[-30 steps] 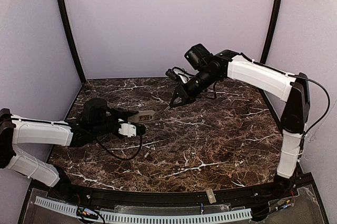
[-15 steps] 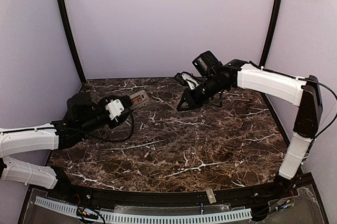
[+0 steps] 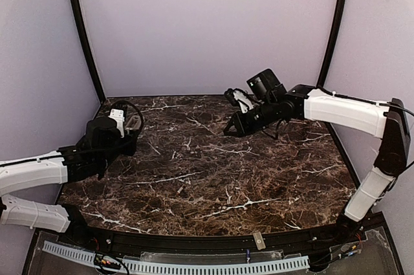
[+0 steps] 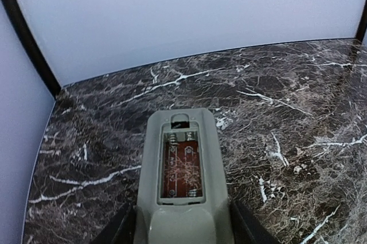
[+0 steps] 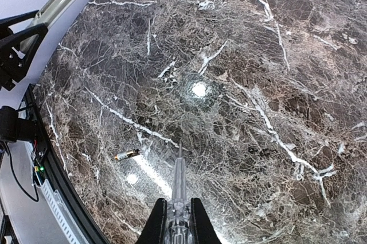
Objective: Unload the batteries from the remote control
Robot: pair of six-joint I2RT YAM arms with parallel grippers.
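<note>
At the bottom edge of my left wrist view, my left gripper (image 4: 182, 235) is clamped on the remote control (image 4: 181, 166), one dark finger against each long side. The remote lies grey-beige back up, running away from me up the middle of the frame. Its battery recess is uncovered and shows only a reddish-brown board with metal contacts. Past its far end spreads the dark marble table (image 4: 298, 112), then the pale back wall. In my right wrist view, my right gripper (image 5: 179, 209) sits at bottom centre, its fingers closed on a thin grey piece. A little beyond its tip, toward the lower left, one small battery (image 5: 126, 154) lies on the marble. Farthest off, in the upper left corner, the remote pokes up from my left fingers.
</note>
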